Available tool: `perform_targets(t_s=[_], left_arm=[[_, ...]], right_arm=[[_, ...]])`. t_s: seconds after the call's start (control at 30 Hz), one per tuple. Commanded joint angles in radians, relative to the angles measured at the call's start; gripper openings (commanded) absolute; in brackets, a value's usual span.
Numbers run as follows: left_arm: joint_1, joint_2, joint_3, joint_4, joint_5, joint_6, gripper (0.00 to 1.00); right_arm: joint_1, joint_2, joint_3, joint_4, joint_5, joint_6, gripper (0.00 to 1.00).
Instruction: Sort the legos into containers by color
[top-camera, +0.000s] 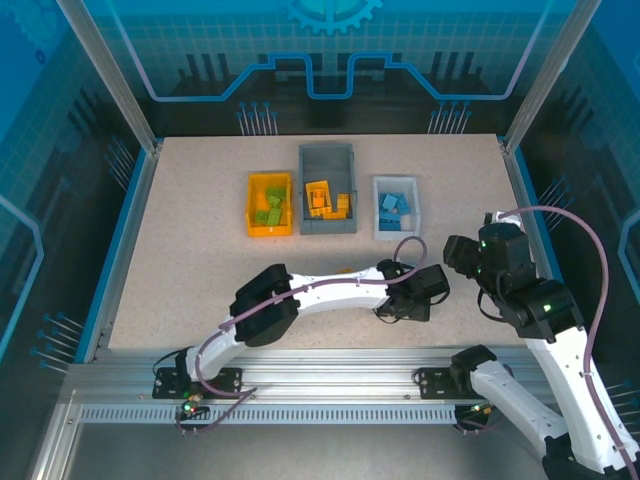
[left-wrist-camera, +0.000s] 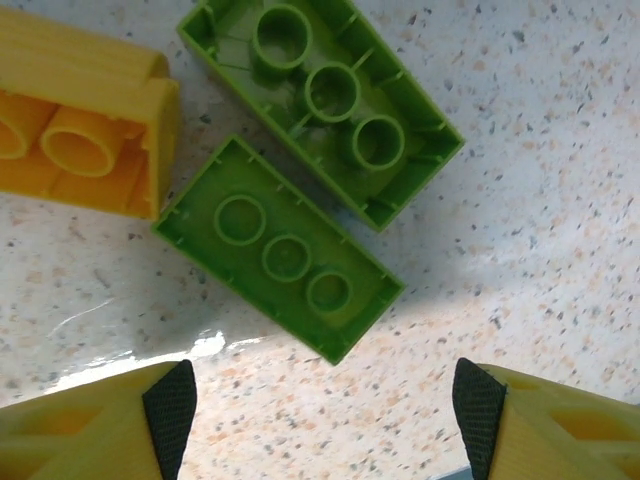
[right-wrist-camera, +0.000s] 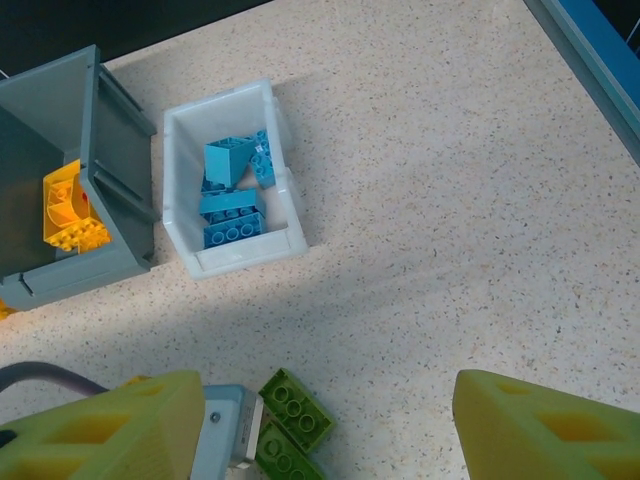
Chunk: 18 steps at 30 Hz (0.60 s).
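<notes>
Left claw (left-wrist-camera: 322, 400) is open, pads wide apart with nothing between them, pointing down at the tabletop (left-wrist-camera: 540, 200). The key relation is that two loose lime legos lie just ahead of its fingertips, both flipped hollow side up. The near green brick (left-wrist-camera: 278, 250) sits just beyond the tips and a bit toward the left pad. The far green brick (left-wrist-camera: 320, 105) is just beyond it, parallel; I can't tell if the two touch. Both long axes run diagonally in the left wrist view, upper left to lower right, so they sit skewed to the line between the pads. My read is that the wrist needs a twist so the pads close across the near brick's short width. An orange brick (left-wrist-camera: 85, 130) lies at that brick's upper-left corner, very close, and contact is unclear. It could get bumped or pinched along with the green if the claw drops off-centre to the left. Right claw (right-wrist-camera: 325, 425) is also open and holds nothing. It hovers higher, with the same green pair down near the bottom edge of its view, beside the left wrist. The left arm is clearly nearer, so the pick is its job. Greens go in the yellow bin (top-camera: 251, 205), well away to the far left, past the grey bin (top-camera: 308, 160) with oranges. The white bin (top-camera: 381, 222) has blues.
</notes>
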Motion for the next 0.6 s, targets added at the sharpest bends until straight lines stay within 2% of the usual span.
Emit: perform_targets(t_s=[0.0,0.4,0.57], left_arm=[[-0.002,0.059,0.073,-0.088,0.004,-0.062,0.74],[0.010,0.160,0.176,-0.170,-0.094,-0.081,0.73],[0.027,0.173,0.163,-0.172,-0.151,-0.071,0.68]], right_arm=[[-0.015,-0.011,-0.007,-0.010,0.006,0.003,0.68],[-0.018,-0.032,-0.016,-0.019,-0.002,0.003,0.68],[-0.018,-0.046,-0.036,-0.014,-0.024,0.011,0.68]])
